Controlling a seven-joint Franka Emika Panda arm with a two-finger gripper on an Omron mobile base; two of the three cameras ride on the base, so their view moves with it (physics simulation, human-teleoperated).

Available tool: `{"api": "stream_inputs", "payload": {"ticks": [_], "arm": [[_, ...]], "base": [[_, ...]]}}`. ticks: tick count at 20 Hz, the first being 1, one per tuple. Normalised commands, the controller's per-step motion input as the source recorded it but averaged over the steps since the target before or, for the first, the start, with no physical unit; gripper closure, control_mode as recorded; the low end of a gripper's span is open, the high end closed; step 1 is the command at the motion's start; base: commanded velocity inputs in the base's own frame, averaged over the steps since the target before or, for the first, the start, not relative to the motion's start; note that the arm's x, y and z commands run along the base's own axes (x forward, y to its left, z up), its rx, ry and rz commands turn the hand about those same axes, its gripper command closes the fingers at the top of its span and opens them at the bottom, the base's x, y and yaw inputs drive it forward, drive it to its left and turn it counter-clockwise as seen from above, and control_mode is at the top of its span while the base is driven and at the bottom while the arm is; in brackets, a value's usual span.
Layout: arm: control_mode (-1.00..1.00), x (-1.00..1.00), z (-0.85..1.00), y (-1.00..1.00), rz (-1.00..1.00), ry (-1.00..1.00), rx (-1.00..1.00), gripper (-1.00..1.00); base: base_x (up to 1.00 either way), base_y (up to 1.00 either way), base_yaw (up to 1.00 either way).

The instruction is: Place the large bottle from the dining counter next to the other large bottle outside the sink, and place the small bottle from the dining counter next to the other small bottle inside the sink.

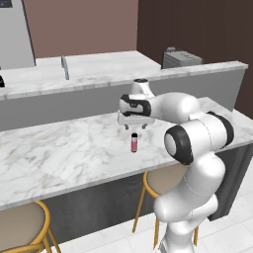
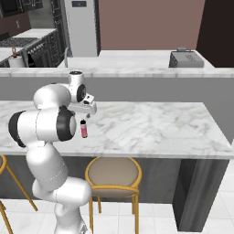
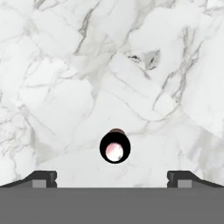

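Stools with round tan seats and gold legs [image 2: 113,176] sit lowest in both base views, tucked under the front edge of the dining counter [image 1: 64,153]. White arm rises from the lower right of the left base view and bends over the marbled slab toward frame centre.

Gripper [image 1: 134,127] hangs pointing straight down, directly above the small bottle [image 1: 134,143]. Fingers stand fully apart, with nothing between them; in the hand view the two dark fingertips [image 3: 43,178] sit wide at the bottom corners and the bottle [image 3: 115,148] shows end-on between them, dark cap ringed round a pale pink spot. A gap separates the tips from the cap in both base views, so no contact.

Small bottle stands upright on the counter, pink-red body, dark cap, centre of the left base view and centre left of the right base view [image 2: 84,130].

Behind, a second marbled counter runs across the upper part of both base views, carrying a steel tap [image 1: 64,67] at upper left and a grey boxy appliance [image 2: 186,58] at upper right.
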Motion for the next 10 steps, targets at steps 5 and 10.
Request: {"api": "stream_inputs", "payload": {"ticks": [5,10], "arm": [[-1.00,0.00,0.00,0.00,-0.02,0.00,0.00,-1.00],[-1.00,0.07,0.00,0.00,-0.02,0.00,0.00,-1.00]], "base": [[0.00,0.00,0.00],[0.00,0.00,0.00]]}}
